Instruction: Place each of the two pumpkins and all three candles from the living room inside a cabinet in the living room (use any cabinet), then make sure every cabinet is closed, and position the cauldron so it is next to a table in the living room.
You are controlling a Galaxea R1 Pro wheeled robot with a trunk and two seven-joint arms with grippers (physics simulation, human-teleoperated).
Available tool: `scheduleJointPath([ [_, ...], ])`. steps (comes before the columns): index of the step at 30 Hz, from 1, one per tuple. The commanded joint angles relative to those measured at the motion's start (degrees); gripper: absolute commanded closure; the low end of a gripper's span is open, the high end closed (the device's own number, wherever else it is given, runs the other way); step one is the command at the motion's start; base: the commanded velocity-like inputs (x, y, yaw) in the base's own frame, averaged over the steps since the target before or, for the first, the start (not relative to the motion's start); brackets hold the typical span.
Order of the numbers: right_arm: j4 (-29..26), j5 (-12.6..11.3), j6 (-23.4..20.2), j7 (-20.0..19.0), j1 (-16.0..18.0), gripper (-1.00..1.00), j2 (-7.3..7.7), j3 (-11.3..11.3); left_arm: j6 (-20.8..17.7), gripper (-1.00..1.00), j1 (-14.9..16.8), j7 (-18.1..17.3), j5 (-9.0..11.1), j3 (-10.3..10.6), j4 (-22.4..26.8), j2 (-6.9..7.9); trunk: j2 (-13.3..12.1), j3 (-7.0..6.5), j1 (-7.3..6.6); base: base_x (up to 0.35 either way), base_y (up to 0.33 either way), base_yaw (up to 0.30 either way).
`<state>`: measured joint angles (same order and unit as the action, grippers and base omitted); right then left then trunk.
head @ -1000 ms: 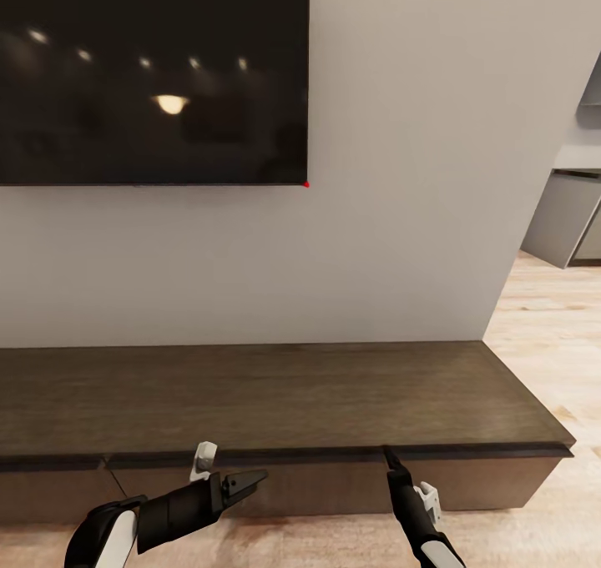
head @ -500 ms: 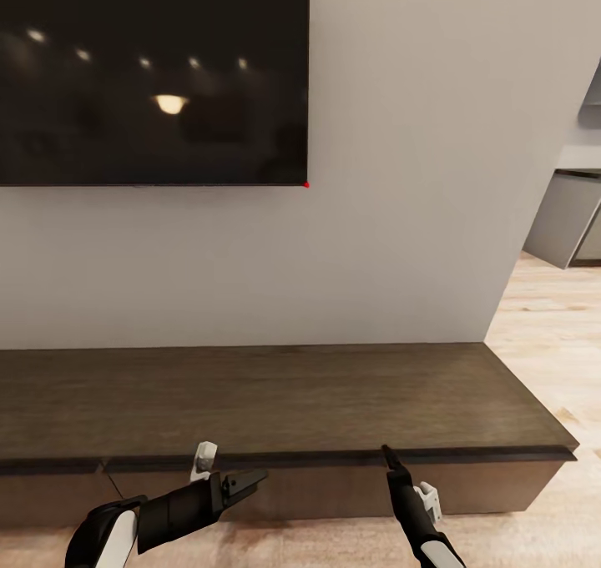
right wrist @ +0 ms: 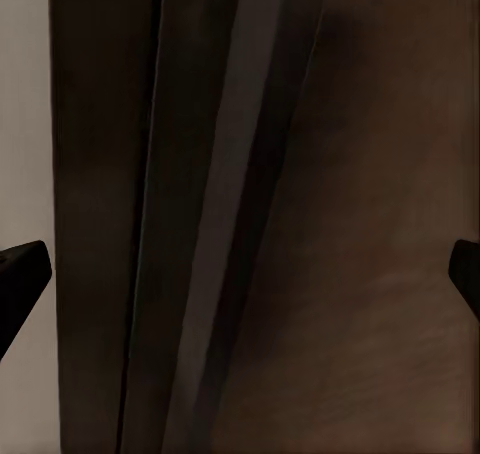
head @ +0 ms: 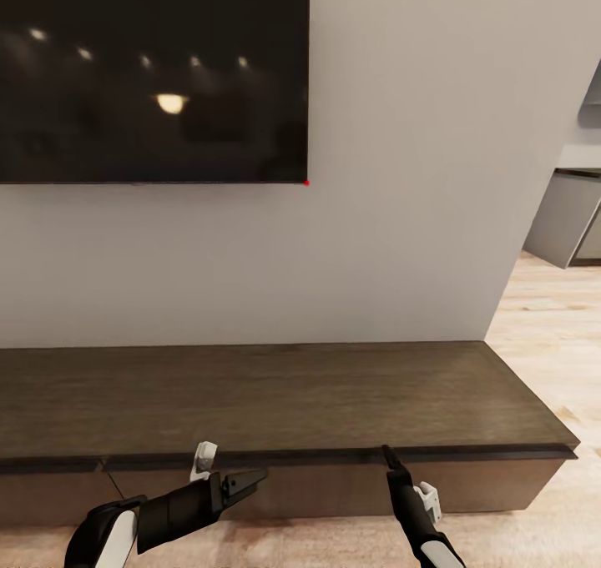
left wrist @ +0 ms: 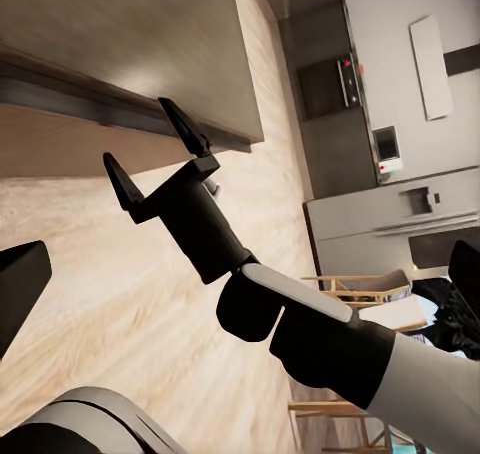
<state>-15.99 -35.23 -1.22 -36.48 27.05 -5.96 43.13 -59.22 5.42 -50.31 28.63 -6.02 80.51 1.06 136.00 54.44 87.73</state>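
I'm facing a grey wall (head: 401,218) with a dark TV (head: 150,76) hung on it, ceiling lights mirrored in the screen. Below runs the cabinet (head: 275,397), long, low, dark brown, its drawer fronts flush and shut as far as I see. Wood floor (head: 551,318) stretches to the right toward grey kitchen units (head: 568,218). My right gripper (head: 387,455) sits at the cabinet's front top edge, touching or just short of it; the left wrist view shows its fingers (left wrist: 182,124) spread apart. My left gripper (head: 250,476) hangs low before the drawer fronts, pointing right; its fingertips sit at opposite edges of its own wrist view, so spread.
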Motion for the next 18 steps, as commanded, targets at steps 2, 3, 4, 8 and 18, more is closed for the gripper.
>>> scheduleJointPath([
  [2,0.04,-0.42,-0.12,-0.17,0.02,-1.00,-0.02,0.04,-0.20,-1.00,0.03,-0.29,-0.16,-0.05,0.00,0.00,0.02,0.05,-0.01,0.000,0.000,0.000],
  [3,0.04,-0.42,-0.13,-0.17,0.02,-1.00,-0.02,0.04,-0.20,-1.00,0.03,-0.30,-0.16,-0.06,0.00,0.03,0.02,0.05,-0.01,0.000,0.000,0.000],
  [4,0.04,-0.40,-0.13,-0.17,0.02,-1.00,-0.02,0.03,-0.20,-1.00,0.03,-0.30,-0.16,-0.09,0.00,0.04,0.02,0.05,-0.01,0.000,0.000,0.000],
  [8,0.02,-0.34,-0.17,-0.17,0.02,-1.00,-0.02,0.03,-0.20,-1.00,0.03,-0.31,-0.16,-0.08,0.00,0.02,0.02,0.05,-0.01,0.000,0.000,0.000],
  [18,0.00,-0.54,-0.23,-0.17,0.02,1.00,-0.02,0.03,-0.20,-1.00,0.03,-0.31,-0.16,-0.05,0.00,0.03,0.02,0.05,-0.01,0.000,0.000,0.000],
])
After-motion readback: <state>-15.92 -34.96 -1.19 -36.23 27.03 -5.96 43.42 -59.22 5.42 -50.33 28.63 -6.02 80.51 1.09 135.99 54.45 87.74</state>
